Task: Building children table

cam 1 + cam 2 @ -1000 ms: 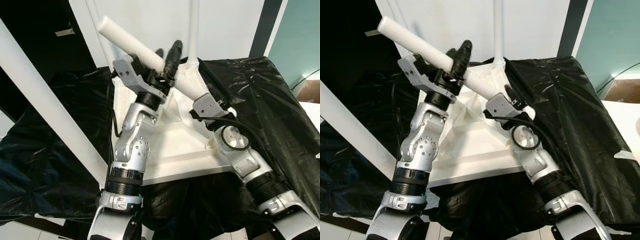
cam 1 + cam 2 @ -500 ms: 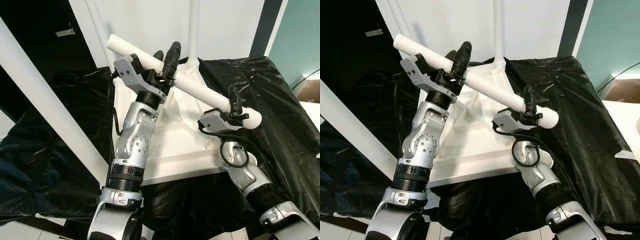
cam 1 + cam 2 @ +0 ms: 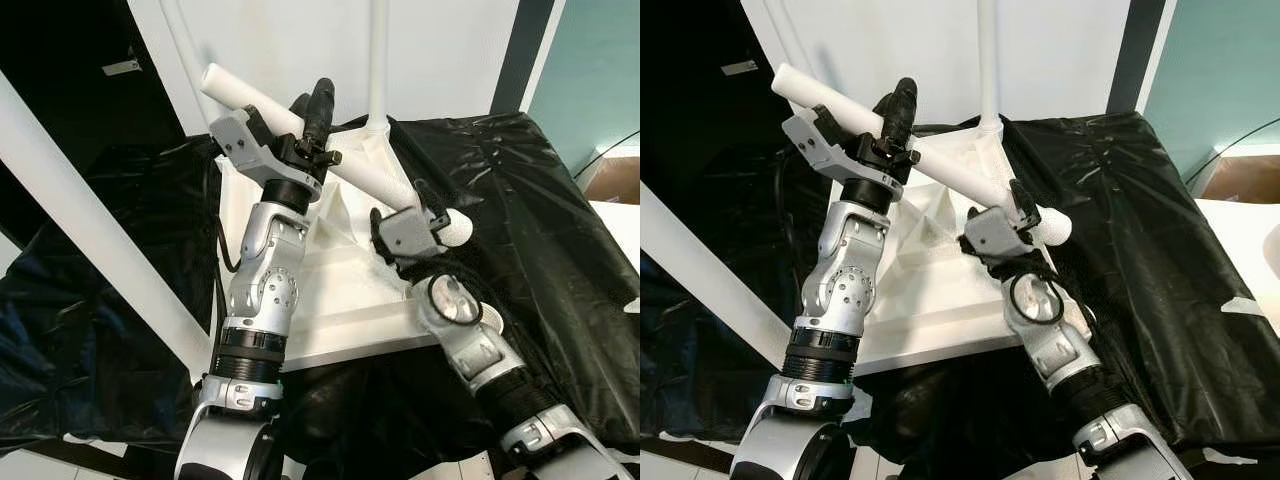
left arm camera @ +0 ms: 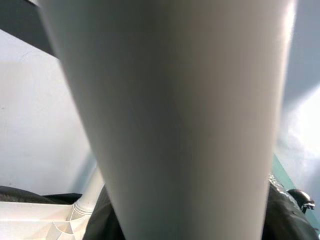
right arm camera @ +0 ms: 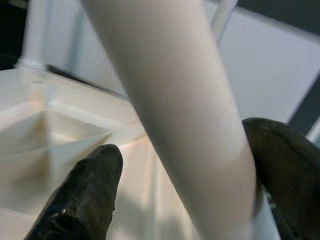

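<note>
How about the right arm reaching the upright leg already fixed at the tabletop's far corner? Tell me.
Probably not as things stand. The right gripper is open around the loose leg, which the left gripper holds, and that leg lies across the way to the upright leg on the tabletop.

Count: one loose white leg [image 3: 345, 165], held by one gripper, the left [image 3: 305, 125]. Three legs [image 3: 377, 60] standing on one upturned tabletop [image 3: 350, 290]. One black sheet [image 3: 540, 220] beneath.
</note>
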Motion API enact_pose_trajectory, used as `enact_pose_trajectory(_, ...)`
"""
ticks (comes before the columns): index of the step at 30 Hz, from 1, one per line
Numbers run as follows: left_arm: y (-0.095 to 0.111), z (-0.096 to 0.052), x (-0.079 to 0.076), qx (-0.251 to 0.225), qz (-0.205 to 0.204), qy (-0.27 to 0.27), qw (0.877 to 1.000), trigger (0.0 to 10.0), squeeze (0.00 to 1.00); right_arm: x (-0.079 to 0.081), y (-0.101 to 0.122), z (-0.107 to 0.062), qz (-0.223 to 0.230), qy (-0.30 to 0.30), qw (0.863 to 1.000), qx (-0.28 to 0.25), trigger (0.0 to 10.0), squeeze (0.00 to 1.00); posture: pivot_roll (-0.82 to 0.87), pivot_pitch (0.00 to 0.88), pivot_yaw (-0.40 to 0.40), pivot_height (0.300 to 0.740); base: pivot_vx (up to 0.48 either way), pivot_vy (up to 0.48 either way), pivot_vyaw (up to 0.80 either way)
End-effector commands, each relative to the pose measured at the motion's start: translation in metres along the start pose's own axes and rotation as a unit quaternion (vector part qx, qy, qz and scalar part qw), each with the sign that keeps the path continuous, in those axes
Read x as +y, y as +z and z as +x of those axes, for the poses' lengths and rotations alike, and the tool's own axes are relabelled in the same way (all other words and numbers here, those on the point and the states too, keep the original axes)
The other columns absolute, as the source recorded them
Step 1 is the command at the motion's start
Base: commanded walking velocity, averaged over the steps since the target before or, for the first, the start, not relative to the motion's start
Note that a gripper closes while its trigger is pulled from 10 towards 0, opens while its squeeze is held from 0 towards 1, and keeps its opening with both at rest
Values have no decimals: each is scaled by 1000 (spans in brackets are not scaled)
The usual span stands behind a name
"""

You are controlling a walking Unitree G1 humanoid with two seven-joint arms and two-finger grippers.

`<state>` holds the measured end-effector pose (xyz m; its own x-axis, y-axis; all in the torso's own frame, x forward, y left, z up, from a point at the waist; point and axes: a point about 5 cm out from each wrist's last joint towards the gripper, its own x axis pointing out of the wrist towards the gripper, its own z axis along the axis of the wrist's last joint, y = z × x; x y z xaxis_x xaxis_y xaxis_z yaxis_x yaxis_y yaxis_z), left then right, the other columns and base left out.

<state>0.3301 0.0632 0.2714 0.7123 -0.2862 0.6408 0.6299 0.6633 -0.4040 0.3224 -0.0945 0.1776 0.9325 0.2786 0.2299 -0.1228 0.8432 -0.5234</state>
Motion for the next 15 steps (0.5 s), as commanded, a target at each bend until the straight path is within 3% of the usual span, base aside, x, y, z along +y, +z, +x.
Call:
enact_pose_trajectory(1,4,6,-5,-11,-4,-11,1000,0,0,5,-2,-3,22,52,998,26,10000,0,-100,0,117,740,0,0,0)
enact_pose_trajectory(6,6,8,-8,-13,-21,-28,999,0,0,-23,-11,-2,-30,87,995,39,10000,0,-105,0,117,740,0,0,0)
enact_pose_trajectory(8,6,8,-9,-12,-25,-33,999,0,0,-28,-21,0,-55,106,991,53,10000,0,-117,0,120,740,0,0,0)
enact_pose_trajectory(9,5,8,-12,-9,-27,-39,999,0,0,-31,-36,0,-77,145,983,78,0,0,-112,0,121,740,0,0,0)
enact_pose_trajectory(15,3,8,-15,1,-27,-45,999,0,0,-28,-33,2,-61,183,978,80,0,0,-99,0,116,740,0,0,0)
